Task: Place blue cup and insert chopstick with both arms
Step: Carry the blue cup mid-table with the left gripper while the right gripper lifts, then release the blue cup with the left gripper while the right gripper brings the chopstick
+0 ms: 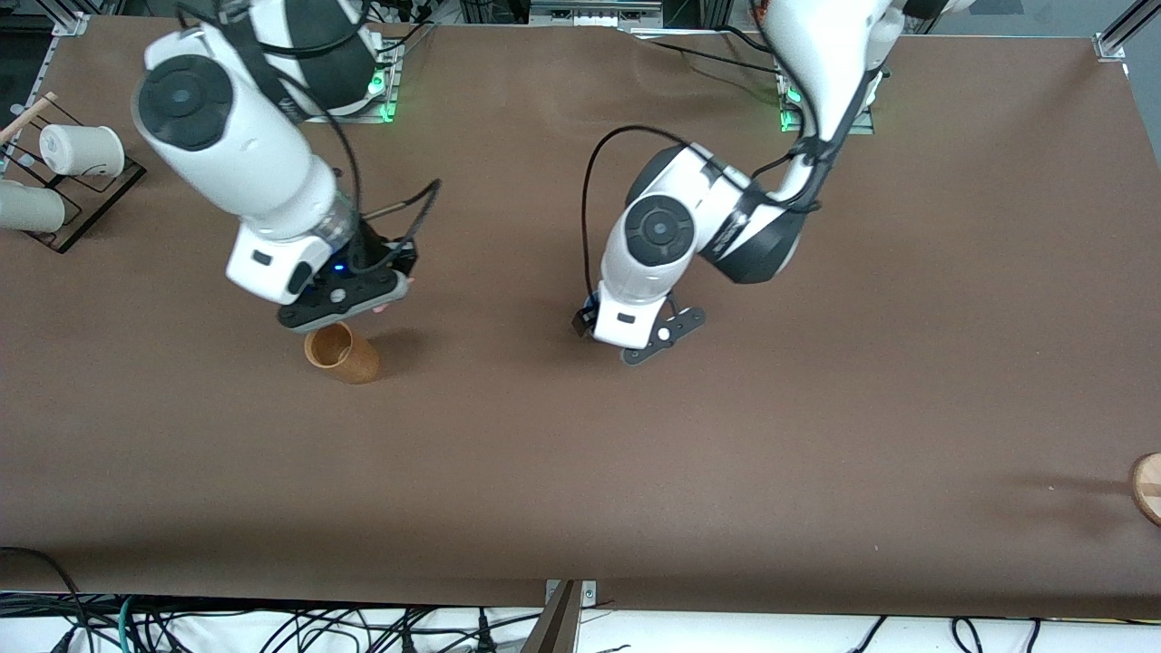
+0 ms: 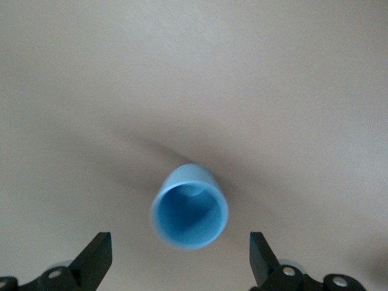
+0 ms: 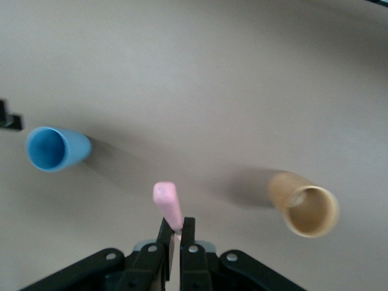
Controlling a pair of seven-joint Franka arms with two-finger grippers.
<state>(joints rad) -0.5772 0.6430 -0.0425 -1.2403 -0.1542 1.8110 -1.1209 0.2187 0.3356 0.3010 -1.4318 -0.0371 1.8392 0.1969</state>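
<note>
The blue cup stands upright on the brown table; in the front view it is hidden under the left arm's hand. My left gripper is open just above it, its fingers wide apart on either side of the cup and not touching it. My right gripper is shut on the pink chopstick, which sticks out past the fingertips. It hangs over the table beside the tan cup. The blue cup also shows in the right wrist view.
A black rack with white cups stands at the right arm's end of the table. A round wooden piece lies at the left arm's end, nearer the camera. Bare brown tabletop lies nearer the camera.
</note>
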